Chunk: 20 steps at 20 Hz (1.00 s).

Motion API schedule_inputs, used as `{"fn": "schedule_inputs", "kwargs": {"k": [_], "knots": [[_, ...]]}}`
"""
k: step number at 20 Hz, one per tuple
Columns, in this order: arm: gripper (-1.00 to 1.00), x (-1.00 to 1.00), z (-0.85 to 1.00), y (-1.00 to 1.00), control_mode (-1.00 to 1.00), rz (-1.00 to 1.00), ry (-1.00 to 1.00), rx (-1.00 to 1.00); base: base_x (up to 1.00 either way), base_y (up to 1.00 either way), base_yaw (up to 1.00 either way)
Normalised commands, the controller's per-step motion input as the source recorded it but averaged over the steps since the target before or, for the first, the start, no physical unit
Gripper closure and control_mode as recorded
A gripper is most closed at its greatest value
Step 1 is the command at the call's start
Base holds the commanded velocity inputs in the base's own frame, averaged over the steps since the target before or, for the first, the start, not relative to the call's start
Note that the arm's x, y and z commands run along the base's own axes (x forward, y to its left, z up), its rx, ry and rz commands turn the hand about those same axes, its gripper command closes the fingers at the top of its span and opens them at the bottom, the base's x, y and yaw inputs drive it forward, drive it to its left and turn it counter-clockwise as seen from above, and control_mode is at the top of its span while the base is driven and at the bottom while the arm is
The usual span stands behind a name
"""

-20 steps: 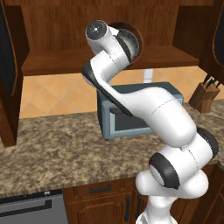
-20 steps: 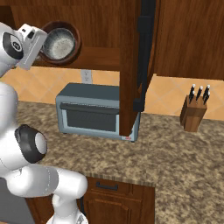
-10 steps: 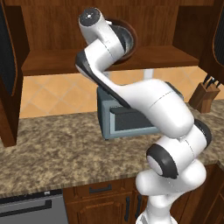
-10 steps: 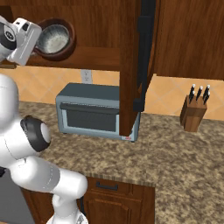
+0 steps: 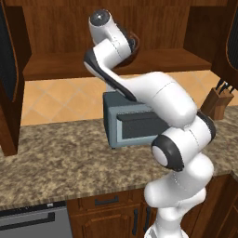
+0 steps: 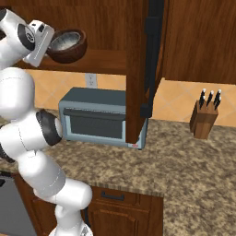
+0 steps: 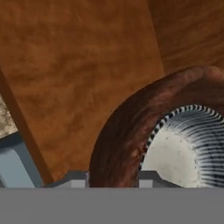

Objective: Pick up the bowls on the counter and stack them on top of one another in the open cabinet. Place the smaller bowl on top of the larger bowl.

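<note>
Left base view: the arm hides the larger bowl (image 5: 132, 44) at 12 o'clock above the cabinet (image 5: 56, 69) shelf. Right base view: the smaller bowl (image 6: 64, 40) nests inside it at 10 o'clock. Hand view: the gripper (image 7: 111, 180) straddles the brown rim, jaws parted; both bowls look stiff, light, best pinched at the rim.

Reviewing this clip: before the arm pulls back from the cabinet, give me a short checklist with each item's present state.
1. Smaller bowl nested inside larger bowl: ok.
2. Larger bowl resting on the cabinet shelf: not yet; the gripper still holds it.
3. Stack sitting level: cannot tell; it looks slightly tilted in the right base view.
4. Gripper released from the larger bowl's rim: not yet; fingertips straddle the rim.
5. Retreat path clear of the cabinet door: ok.
</note>
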Motion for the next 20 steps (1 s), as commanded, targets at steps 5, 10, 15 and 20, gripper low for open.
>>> {"fn": "schedule_inputs", "kwargs": {"k": [5,10,15,20], "knots": [[-1.00,-0.21,-0.08,0.01,-1.00,0.01,-0.07,-0.03,0.00,0.00,0.00],[-1.00,-1.00,-0.56,0.19,-1.00,0.00,-0.36,-0.14,0.00,0.00,0.00],[-1.00,-1.00,-0.96,-0.12,-1.00,0.00,-0.33,-0.06,0.00,0.00,0.00],[-1.00,-1.00,-1.00,-0.70,-1.00,0.00,-0.29,0.00,0.00,0.00,0.00]]}}
